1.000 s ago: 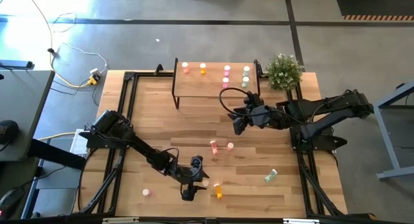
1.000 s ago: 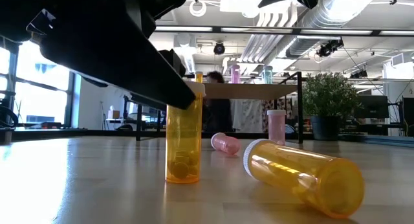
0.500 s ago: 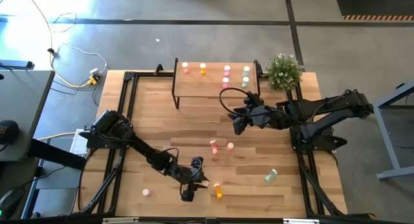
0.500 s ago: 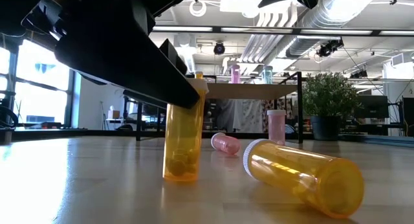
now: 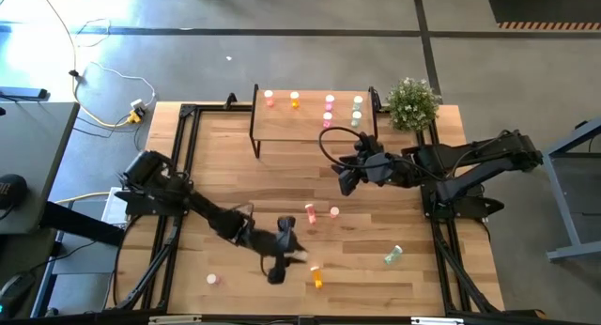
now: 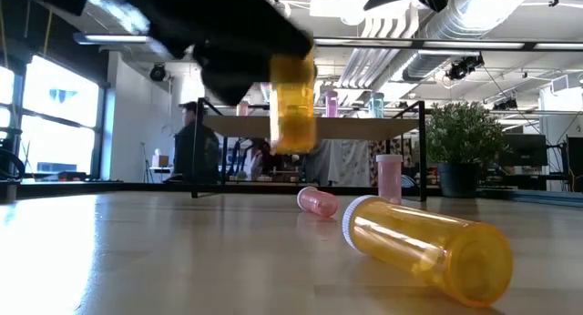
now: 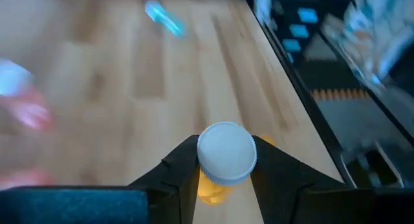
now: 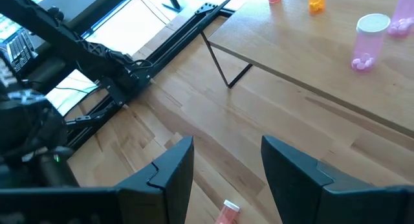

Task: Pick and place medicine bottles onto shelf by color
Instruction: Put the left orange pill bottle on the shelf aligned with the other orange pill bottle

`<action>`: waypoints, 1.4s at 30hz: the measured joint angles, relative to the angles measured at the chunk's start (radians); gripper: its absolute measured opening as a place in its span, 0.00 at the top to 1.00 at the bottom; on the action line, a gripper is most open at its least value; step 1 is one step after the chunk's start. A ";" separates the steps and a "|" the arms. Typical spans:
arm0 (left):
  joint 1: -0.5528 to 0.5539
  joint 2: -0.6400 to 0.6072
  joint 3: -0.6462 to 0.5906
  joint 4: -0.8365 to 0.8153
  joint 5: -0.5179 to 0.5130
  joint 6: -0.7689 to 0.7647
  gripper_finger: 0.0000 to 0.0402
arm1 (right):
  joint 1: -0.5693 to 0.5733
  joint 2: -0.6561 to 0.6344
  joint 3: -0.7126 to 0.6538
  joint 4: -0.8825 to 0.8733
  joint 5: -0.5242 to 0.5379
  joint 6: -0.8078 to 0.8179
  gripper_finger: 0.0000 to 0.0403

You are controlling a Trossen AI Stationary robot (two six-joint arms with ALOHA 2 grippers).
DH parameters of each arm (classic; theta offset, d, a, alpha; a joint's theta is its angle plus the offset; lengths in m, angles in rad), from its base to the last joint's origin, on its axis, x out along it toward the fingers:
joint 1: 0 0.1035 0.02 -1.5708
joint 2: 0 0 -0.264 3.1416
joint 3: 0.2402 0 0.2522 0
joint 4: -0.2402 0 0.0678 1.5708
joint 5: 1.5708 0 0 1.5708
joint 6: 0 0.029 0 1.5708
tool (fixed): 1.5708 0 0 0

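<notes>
Table: we see a wooden table with both arms reaching over it and bottles scattered along its near part.
Pink bottle, far left: one pink bottle stands alone near the table's front edge, well apart from the rest.
Left gripper: we see the left gripper over the front middle of the table, its fingers clamped on an orange bottle. In the low view that bottle hangs upright, clear of the table top. In the left wrist view its white cap sits between the two dark fingers.
Lying orange bottle: just beside the left gripper we see a second orange bottle on its side on the table.
Middle pair: we see two more bottles near the table's centre, a pink one lying down and a pink one standing upright.
Shelf: the shelf stands at the back of the table, with bottles in a row on its top board: pink, orange, pink, pale green.
Right gripper: we see the right gripper just in front of the shelf, its fingers apart and holding nothing.
Teal bottle: one teal bottle lies on its side towards the table's front right.
Plant: a small green plant stands at the back right corner, beside the shelf.
</notes>
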 joint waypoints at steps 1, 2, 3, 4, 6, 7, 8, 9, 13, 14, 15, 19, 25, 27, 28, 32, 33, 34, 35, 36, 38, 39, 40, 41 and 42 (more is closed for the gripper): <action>0.014 -0.018 0.000 0.002 -0.009 0.002 0.72 | -0.003 -0.003 0.000 0.000 0.000 -0.005 0.57; 0.029 -0.038 0.000 -0.002 -0.016 0.007 0.72 | -0.003 -0.009 -0.001 -0.001 -0.001 -0.009 0.57; 0.046 -0.062 0.000 -0.011 -0.022 0.012 0.72 | -0.006 -0.014 -0.001 0.001 0.000 -0.018 0.57; 0.064 -0.083 0.000 -0.013 -0.027 0.016 0.72 | -0.011 -0.021 -0.001 0.007 0.000 -0.024 0.57; 0.106 -0.127 0.001 -0.031 -0.036 0.018 0.72 | -0.017 -0.037 -0.001 0.007 -0.001 -0.048 0.57; 0.129 -0.151 0.001 -0.048 -0.038 0.018 0.72 | -0.023 -0.047 -0.001 0.011 0.000 -0.063 0.57; 0.155 -0.173 0.001 -0.054 -0.038 0.018 0.72 | -0.028 -0.056 -0.001 0.011 0.000 -0.075 0.57; 0.183 -0.196 0.001 -0.067 -0.038 0.018 0.72 | -0.035 -0.067 -0.001 0.013 0.000 -0.094 0.57; 0.295 -0.277 0.001 -0.133 -0.038 0.043 0.72 | -0.070 -0.102 -0.001 0.032 0.000 -0.177 0.57; 0.327 -0.298 0.000 -0.154 -0.039 0.053 0.72 | -0.080 -0.109 -0.001 0.041 0.000 -0.199 0.57; 0.355 -0.315 0.000 -0.157 -0.039 0.065 0.72 | -0.089 -0.116 -0.001 0.050 -0.001 -0.221 0.57; 0.470 -0.368 0.000 -0.161 -0.035 0.089 0.72 | -0.125 -0.138 -0.001 0.052 -0.001 -0.283 0.57; 0.631 -0.414 0.001 -0.160 0.000 0.115 0.72 | -0.167 -0.143 -0.001 0.049 -0.002 -0.338 0.57; 0.682 -0.426 0.000 -0.173 0.023 0.124 0.72 | -0.183 -0.143 -0.001 0.042 -0.002 -0.341 0.57; 0.704 -0.430 0.001 -0.173 0.036 0.132 0.72 | -0.191 -0.143 -0.001 0.038 -0.004 -0.341 0.57; 0.788 -0.430 0.063 -0.284 0.077 0.197 0.72 | -0.226 -0.143 -0.001 0.021 -0.004 -0.338 0.57; 0.807 -0.424 0.091 -0.314 0.090 0.216 0.72 | -0.234 -0.143 -0.001 0.015 -0.004 -0.338 0.57; 0.821 -0.417 0.122 -0.342 0.105 0.229 0.72 | -0.242 -0.143 -0.001 0.011 -0.004 -0.338 0.57; 0.837 -0.410 0.149 -0.375 0.121 0.238 0.72 | -0.251 -0.143 -0.001 0.006 -0.004 -0.338 0.57; 0.852 -0.404 0.176 -0.417 0.132 0.247 0.72 | -0.261 -0.143 -0.001 0.001 -0.004 -0.337 0.57; 0.875 -0.396 0.211 -0.477 0.140 0.258 0.72 | -0.278 -0.143 -0.001 -0.007 -0.004 -0.337 0.57; 0.883 -0.394 0.218 -0.492 0.140 0.259 0.72 | -0.286 -0.143 -0.001 -0.009 -0.004 -0.336 0.57; 0.890 -0.391 0.219 -0.499 0.140 0.264 0.72 | -0.294 -0.143 -0.001 -0.014 -0.004 -0.334 0.57; 0.898 -0.386 0.219 -0.511 0.140 0.272 0.72 | -0.300 -0.143 -0.001 -0.019 -0.004 -0.332 0.57; 0.906 -0.377 0.219 -0.527 0.140 0.275 0.72 | -0.306 -0.143 -0.001 -0.024 -0.004 -0.330 0.57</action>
